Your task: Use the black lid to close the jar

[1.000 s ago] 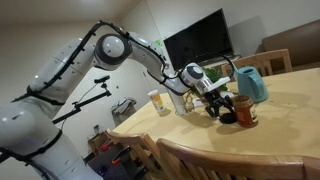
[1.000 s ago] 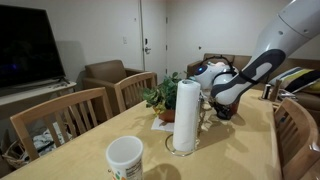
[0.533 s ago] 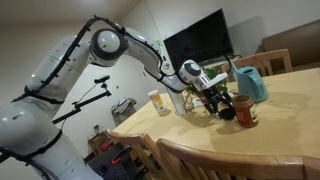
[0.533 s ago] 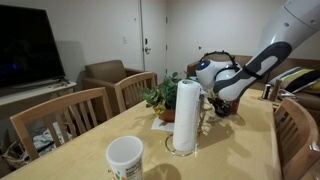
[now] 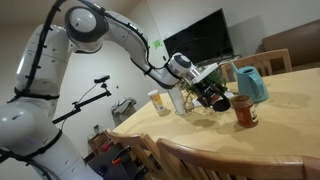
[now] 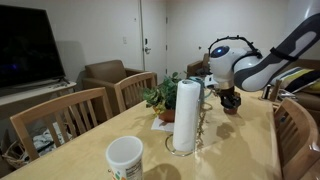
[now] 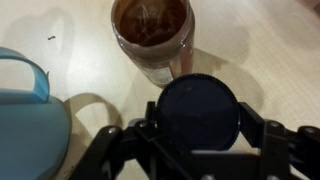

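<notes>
Right now the gripper (image 7: 203,128) is pinching the black lid (image 7: 198,105), a flat round disc, above the pale wooden tabletop (image 7: 262,48); just beyond, the jar (image 7: 152,35) is standing open, clear-walled, showing reddish-brown contents.

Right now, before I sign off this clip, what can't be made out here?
Jar label: wrist view looks down its mouth; in an exterior view it is too small and blurred.
Blue pitcher: cut off by the wrist view's left and bottom edges.
Where the jaws meet the black lid: dark on dark in wrist view.
</notes>
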Action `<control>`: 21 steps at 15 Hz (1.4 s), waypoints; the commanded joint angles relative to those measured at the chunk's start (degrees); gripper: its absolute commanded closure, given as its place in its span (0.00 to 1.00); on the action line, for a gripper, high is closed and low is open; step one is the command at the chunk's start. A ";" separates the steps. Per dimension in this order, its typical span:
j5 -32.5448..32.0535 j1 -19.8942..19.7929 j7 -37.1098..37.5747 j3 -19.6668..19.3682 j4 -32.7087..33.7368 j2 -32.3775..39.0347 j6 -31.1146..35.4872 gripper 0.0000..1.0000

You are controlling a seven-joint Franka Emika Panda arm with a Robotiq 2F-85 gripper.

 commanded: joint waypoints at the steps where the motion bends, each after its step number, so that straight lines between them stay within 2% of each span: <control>1: -0.80 -0.94 0.43 0.93 -1.24 -1.16 -0.10 0.21; 7: -0.88 -0.99 0.86 0.96 -2.91 -2.34 0.20 0.21; 8: -0.88 -0.99 0.87 0.96 -2.94 -2.34 0.22 0.46; 15: -1.17 -2.72 3.39 0.44 -6.54 -8.69 3.48 0.46; 21: 0.84 -5.17 2.92 0.83 -6.21 -11.43 3.39 0.46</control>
